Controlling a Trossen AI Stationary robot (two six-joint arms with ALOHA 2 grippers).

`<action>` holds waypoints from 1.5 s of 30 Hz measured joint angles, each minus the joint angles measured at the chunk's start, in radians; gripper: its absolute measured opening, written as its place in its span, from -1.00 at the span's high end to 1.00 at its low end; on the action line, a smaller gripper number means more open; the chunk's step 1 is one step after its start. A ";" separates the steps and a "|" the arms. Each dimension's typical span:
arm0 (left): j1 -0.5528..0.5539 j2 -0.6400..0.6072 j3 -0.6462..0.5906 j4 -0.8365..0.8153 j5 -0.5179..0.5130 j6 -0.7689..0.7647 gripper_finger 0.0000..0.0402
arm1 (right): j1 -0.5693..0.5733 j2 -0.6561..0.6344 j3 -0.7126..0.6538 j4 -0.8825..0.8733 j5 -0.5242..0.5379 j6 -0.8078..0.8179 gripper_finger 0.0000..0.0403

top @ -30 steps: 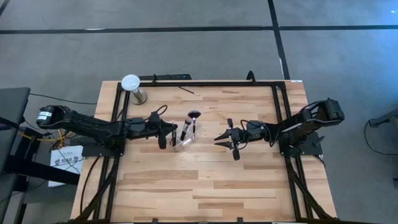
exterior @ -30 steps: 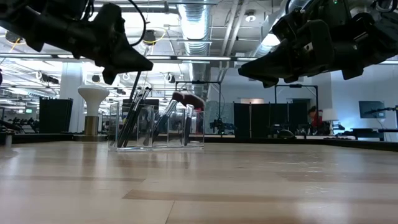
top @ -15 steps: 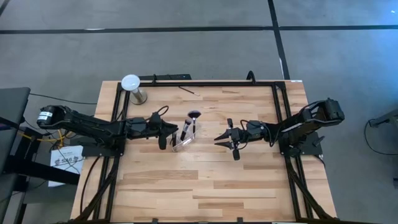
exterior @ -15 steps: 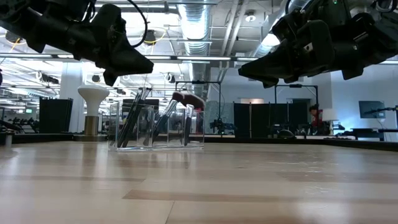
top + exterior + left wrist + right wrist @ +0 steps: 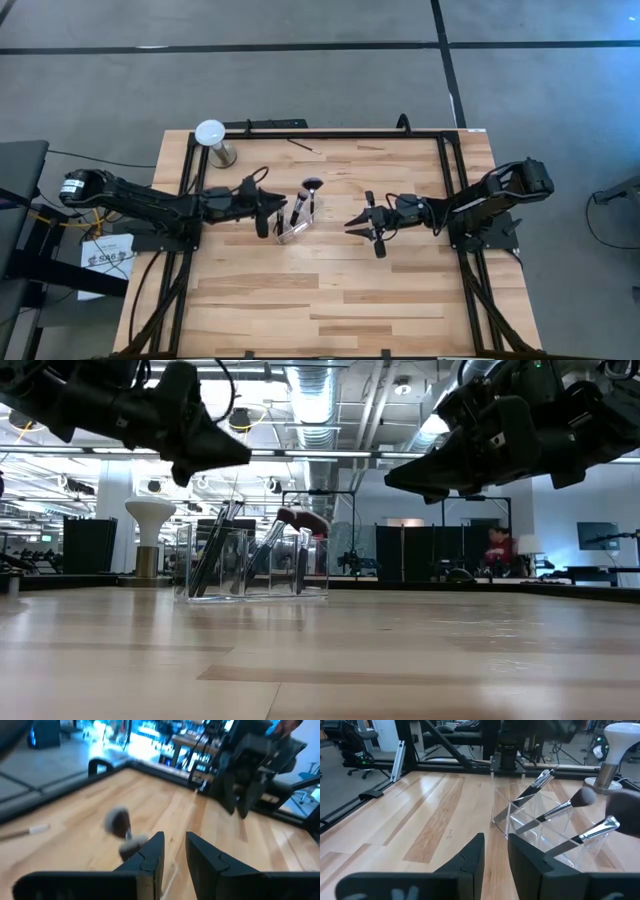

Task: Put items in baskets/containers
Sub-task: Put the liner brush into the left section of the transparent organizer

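Above the clear plastic cup (image 5: 293, 228) of thin dark-handled brushes (image 5: 555, 810), left gripper (image 5: 277, 209) hovers slightly parted and empty, likely post-drop; right gripper (image 5: 352, 222), narrowly parted, empty, waits right.

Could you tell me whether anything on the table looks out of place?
Yes: one thin makeup brush lies alone near the table's far edge, apart from the clear container where the other brushes stand.
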State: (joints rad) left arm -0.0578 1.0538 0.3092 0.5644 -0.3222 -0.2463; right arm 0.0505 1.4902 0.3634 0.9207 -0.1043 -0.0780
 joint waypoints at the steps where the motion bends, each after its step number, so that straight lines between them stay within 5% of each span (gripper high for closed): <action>1: 0.000 0.000 0.000 0.021 0.000 0.016 0.62 | 0.000 0.000 0.000 -0.002 0.000 0.000 0.63; 11: -0.010 0.000 0.002 0.119 0.001 0.040 0.62 | 0.000 0.000 0.000 -0.004 -0.002 0.096 0.63; 26: -0.034 0.000 0.002 0.193 -0.003 0.167 0.62 | -0.006 0.000 0.000 0.132 -0.001 -0.079 0.63; 35: -0.032 0.000 0.035 0.244 -0.229 0.355 0.62 | -0.030 0.000 0.000 0.130 0.000 -0.165 0.63; 38: -0.009 0.000 0.101 0.197 -0.231 0.379 0.63 | -0.071 0.000 0.000 0.145 0.001 -0.192 0.63; 45: 0.165 0.053 0.347 -0.187 -0.124 0.368 0.68 | -0.187 0.000 0.000 0.135 -0.047 -0.192 0.63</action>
State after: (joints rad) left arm 0.1071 1.1071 0.6562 0.3776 -0.4464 0.1214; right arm -0.1368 1.4902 0.3634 1.0554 -0.1515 -0.2703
